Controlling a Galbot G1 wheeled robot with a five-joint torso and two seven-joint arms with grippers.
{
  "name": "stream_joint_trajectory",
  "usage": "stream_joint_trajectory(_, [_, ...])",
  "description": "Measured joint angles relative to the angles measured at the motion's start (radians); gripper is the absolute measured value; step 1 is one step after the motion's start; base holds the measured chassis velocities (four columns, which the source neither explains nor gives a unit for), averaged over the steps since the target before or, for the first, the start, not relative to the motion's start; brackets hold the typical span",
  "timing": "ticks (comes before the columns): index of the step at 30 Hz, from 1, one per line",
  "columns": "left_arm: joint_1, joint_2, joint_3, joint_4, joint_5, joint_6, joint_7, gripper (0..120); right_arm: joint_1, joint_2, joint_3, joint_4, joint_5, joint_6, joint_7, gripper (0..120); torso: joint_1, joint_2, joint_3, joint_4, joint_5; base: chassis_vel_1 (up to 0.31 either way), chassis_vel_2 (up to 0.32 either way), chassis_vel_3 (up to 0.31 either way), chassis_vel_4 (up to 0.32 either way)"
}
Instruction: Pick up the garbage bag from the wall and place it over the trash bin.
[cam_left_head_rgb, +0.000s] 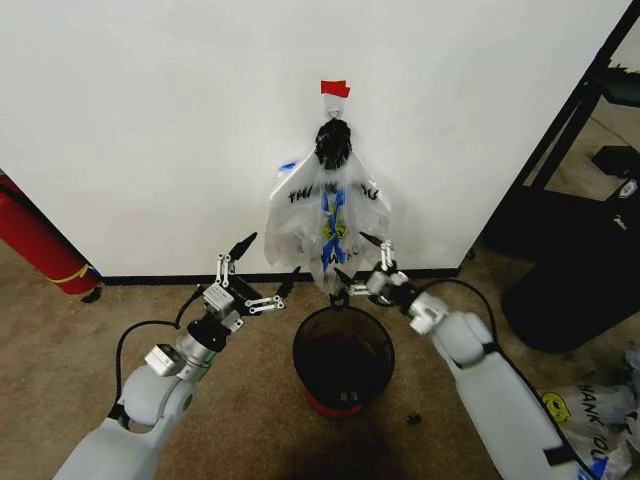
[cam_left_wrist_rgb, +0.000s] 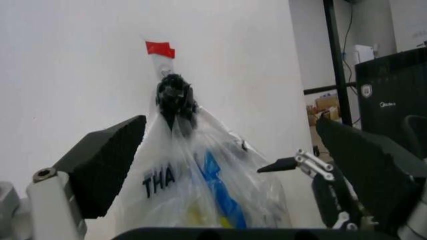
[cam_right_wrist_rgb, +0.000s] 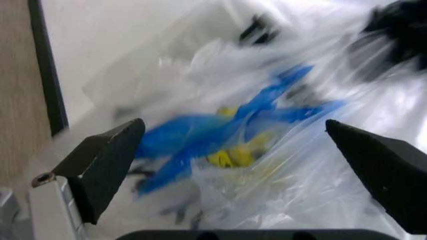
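Head view, frame centre: the bag (cam_left_head_rgb: 328, 215) hangs limp on the wall (cam_left_head_rgb: 150, 120) above the bin (cam_left_head_rgb: 343, 350). Left gripper (cam_left_head_rgb: 258, 268) and right gripper (cam_left_head_rgb: 362, 262) flank it, both spread wide. It looks light, flimsy and slippery; I'd pinch the bunched top.

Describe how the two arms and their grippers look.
Both arms have smooth light-grey shells with silver metal wrist sections and a black cable looping beside each forearm. The left gripper and right gripper have slim silver linkages ending in black pointed fingertips. Close up, the finger pads are matt black wedges on pale metal brackets with a visible screw.
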Motion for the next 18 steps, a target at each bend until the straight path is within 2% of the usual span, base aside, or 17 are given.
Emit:
stream_joint_trajectory(3, [-0.002,-0.001,0.000,0.004,0.000,-0.001,-0.002,100,0.029,0.020,0.006,-0.025,-0.057,-0.018,-0.031,99,0.000,0.000,0.000,-0.0001,0.0001,0.000,0.000,0.000,0.000])
stream_joint_trajectory(6, [-0.004,-0.001,0.000,0.007,0.000,-0.002,-0.005,100,0.037,0.033,0.021,-0.032,-0.097,-0.029,-0.055,93,0.000,0.000,0.000,-0.0001,0.0000,0.000,0.000,0.000,0.000])
stream_joint_trajectory(13, [-0.003,-0.002,0.001,0.018,0.000,-0.012,-0.006,100,0.064,0.058,0.047,-0.083,-0.127,-0.052,-0.076,63,0.000,0.000,0.000,-0.0001,0.0002,0.000,0.000,0.000,0.000])
stream_joint_trajectory(14, [-0.003,-0.002,0.001,0.018,0.000,-0.012,-0.006,100,0.064,0.058,0.047,-0.083,-0.127,-0.052,-0.076,63,0.000,0.000,0.000,-0.0001,0.0002,0.000,0.000,0.000,0.000])
stream_joint_trajectory(18, [-0.005,-0.001,0.003,0.020,0.000,-0.012,-0.006,100,0.080,0.066,0.055,-0.099,-0.135,-0.080,-0.075,47,0.000,0.000,0.000,-0.0001,0.0002,0.000,0.000,0.000,0.000])
